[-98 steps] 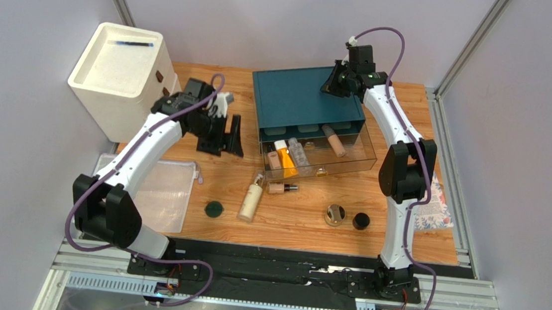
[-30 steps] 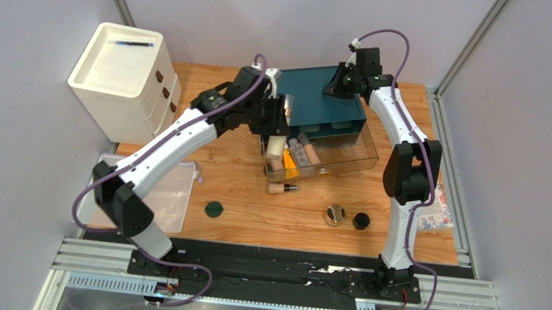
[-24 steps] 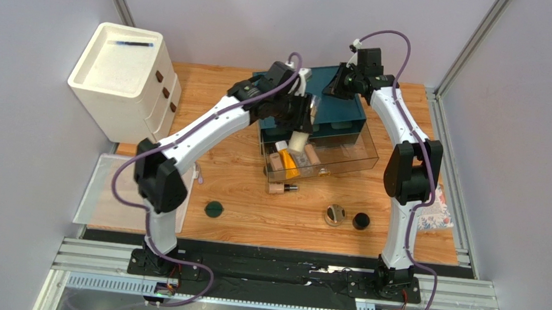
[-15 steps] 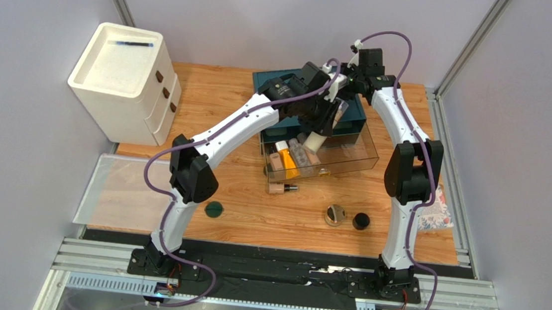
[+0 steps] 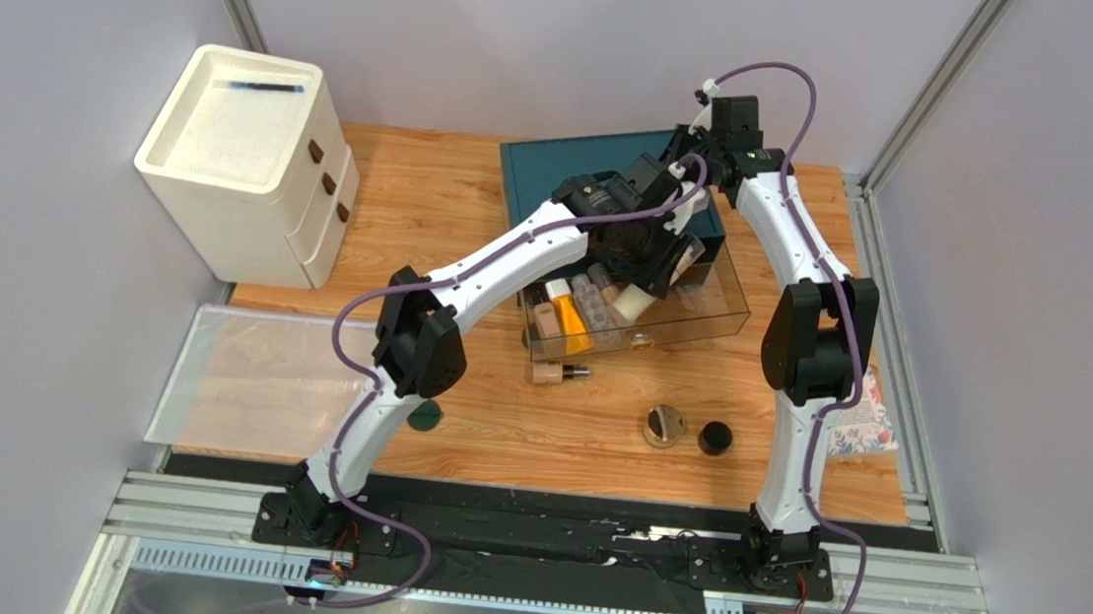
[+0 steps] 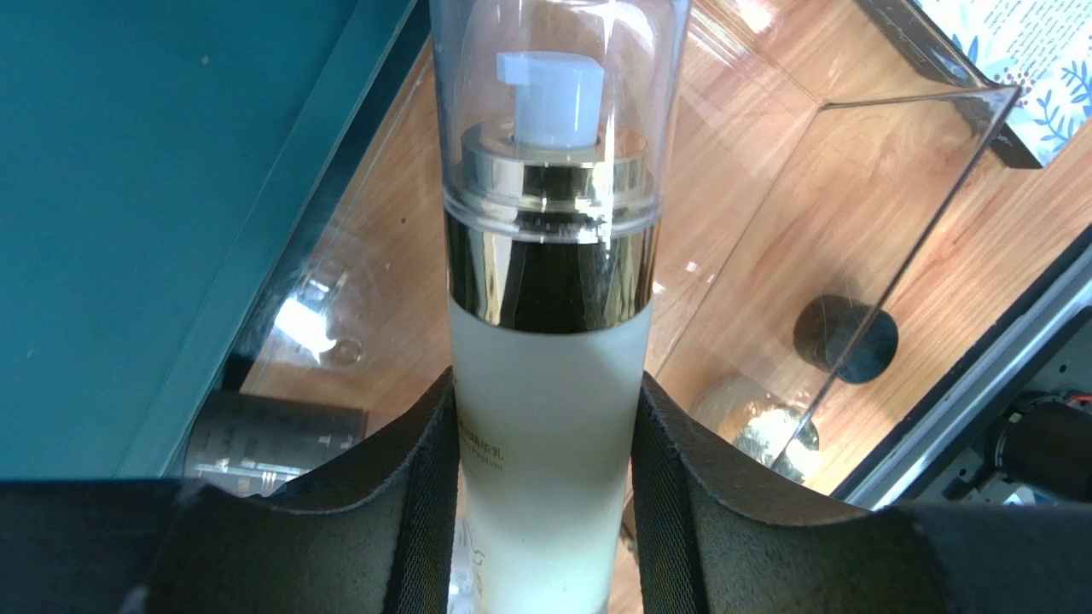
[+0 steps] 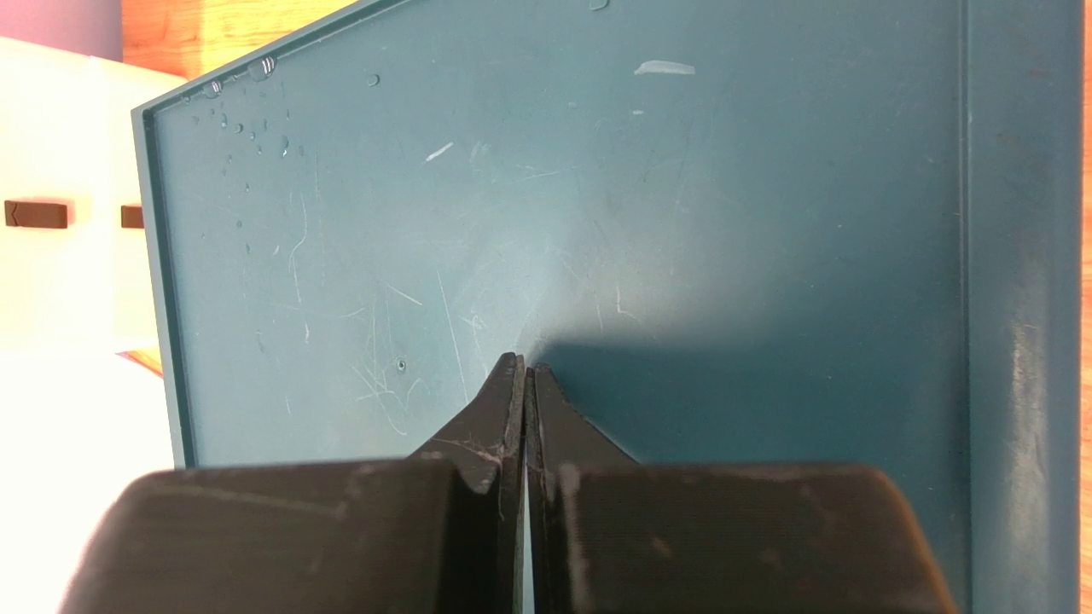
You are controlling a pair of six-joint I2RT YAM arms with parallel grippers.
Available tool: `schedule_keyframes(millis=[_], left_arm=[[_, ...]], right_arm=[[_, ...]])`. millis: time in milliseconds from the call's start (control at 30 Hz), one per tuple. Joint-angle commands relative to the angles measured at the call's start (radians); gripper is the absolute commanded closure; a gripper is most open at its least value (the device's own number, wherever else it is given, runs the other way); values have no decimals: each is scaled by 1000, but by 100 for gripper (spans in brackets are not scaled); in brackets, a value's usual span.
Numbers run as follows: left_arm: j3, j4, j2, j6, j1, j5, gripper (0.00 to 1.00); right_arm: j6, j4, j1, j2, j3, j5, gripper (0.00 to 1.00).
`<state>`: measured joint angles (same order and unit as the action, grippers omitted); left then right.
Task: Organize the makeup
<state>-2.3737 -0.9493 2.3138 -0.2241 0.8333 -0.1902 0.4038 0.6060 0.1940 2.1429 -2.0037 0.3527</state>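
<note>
My left gripper [image 5: 656, 280] is shut on the cream bottle [image 5: 633, 303] and holds it over the open clear drawer [image 5: 708, 318] of the teal box [image 5: 579, 177]. In the left wrist view the bottle [image 6: 545, 384] stands between my pads [image 6: 417, 486], its clear cap pointing ahead. An orange tube [image 5: 568, 321] and a clear bottle [image 5: 593, 308] lie in the drawer. A foundation tube [image 5: 556, 373], a gold-topped jar [image 5: 664, 426] and a black jar [image 5: 715, 438] sit on the table. A green disc [image 5: 423, 417] is half hidden by my left arm. My right gripper [image 7: 526, 371] is shut, its tips on the box top [image 7: 705, 192].
A white drawer cabinet [image 5: 239, 154] stands at the back left. A clear flat tray [image 5: 264, 379] lies at the front left. A floral-patterned item [image 5: 856, 409] lies at the right edge behind my right arm. Grey walls close in the table.
The cream bottle left the table in my left gripper. My left arm swung right from beside the cabinet to over the open drawer. My right gripper stayed on the box top.
</note>
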Motion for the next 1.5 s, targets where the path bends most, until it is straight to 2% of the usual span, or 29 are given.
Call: schedule_keyframes(millis=[0, 133, 167, 200, 233, 267, 367, 600, 700, 733, 800, 1033, 1200, 1300, 1467], left_arm=[[-114, 1, 13, 28, 13, -37, 66], [-133, -2, 9, 26, 15, -15, 50], [-137, 1, -2, 28, 15, -12, 49], [-137, 1, -8, 28, 15, -3, 40], [-137, 7, -17, 28, 15, 4, 36], [-136, 12, -37, 28, 15, 14, 26], [-128, 21, -70, 35, 13, 52, 15], [-107, -11, -142, 43, 10, 122, 12], [-9, 9, -244, 45, 9, 178, 4], [70, 18, -308, 36, 0, 187, 1], [160, 50, -378, 19, -17, 173, 0], [656, 184, -718, -46, -45, 123, 0], [893, 199, -832, -67, -23, 170, 0], [974, 211, -853, -52, -10, 186, 0], [1201, 397, -941, 55, 50, 185, 0]], right_arm=[[-28, 207, -7, 75, 40, -38, 100], [-39, 212, -7, 78, 36, -47, 100], [-42, 216, -8, 80, 33, -49, 100], [-45, 221, -8, 84, 23, -49, 100], [-48, 228, -7, 86, 20, -50, 100], [-48, 230, -7, 87, 17, -52, 100], [-48, 230, -7, 91, 10, -50, 100], [-48, 235, -8, 95, -1, -55, 100], [-51, 238, -7, 95, -1, -54, 100], [-49, 238, -7, 95, -1, -54, 100], [-52, 238, -7, 94, 0, -54, 100], [-56, 239, -10, 95, -6, -54, 100], [-59, 245, -10, 103, -17, -52, 100], [-56, 248, -11, 110, -20, -52, 100], [-53, 250, -10, 112, -21, -50, 100]])
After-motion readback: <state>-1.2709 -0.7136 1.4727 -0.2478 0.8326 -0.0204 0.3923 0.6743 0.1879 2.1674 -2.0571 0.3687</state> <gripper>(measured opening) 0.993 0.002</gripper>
